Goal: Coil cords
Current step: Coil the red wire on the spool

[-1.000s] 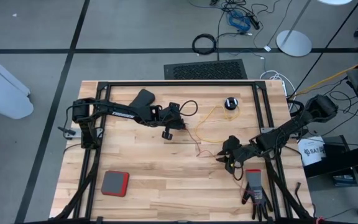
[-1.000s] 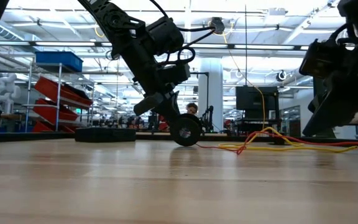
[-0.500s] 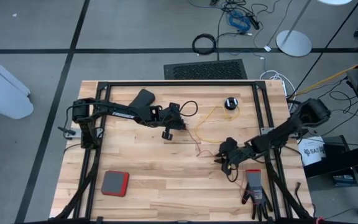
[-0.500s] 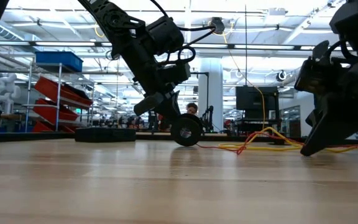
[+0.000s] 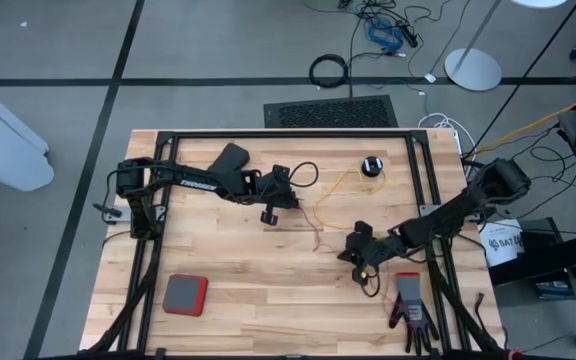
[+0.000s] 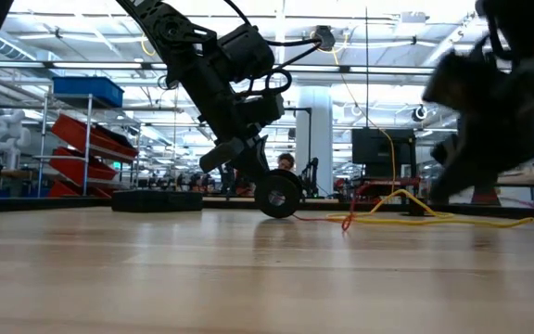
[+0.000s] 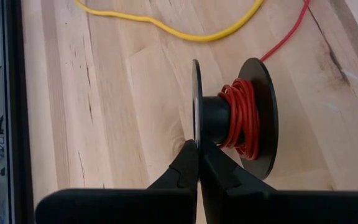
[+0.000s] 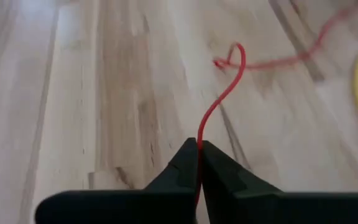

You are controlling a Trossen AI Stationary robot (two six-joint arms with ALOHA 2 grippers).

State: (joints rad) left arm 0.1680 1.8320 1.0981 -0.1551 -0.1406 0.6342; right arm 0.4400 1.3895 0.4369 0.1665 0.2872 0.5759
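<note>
My left gripper is shut on a small black reel that has reddish-orange cord wound on its hub. From there the reddish-orange cord trails loose across the wood to my right gripper, which is shut on it near the table's middle. The yellow cord lies in a loose loop on the table. It leads to a second black reel lying flat near the far edge. My left gripper pinches the rim of one thin flange of the reel between its two fingers, slanting down from the table's left. The reel stands on edge, axle level, low over the wood; I cannot tell whether it touches the table. My right gripper pinches the reddish-orange cord between its fingertips, a single strand that runs on along the line of the fingers. The strand rises off the wood at the fingers and runs slack, with a kink farther on.
A red and grey block lies near the front left, and a black and red glove near the front right. Black frame rails run along the far and side edges. Bare wood shows between the arms.
My right gripper has gone toward the table's left, level, to the reddish-orange cord, and has shut on it. The strand by it has been drawn a little to the left and off the wood. My left gripper and its reel have stayed in place.
</note>
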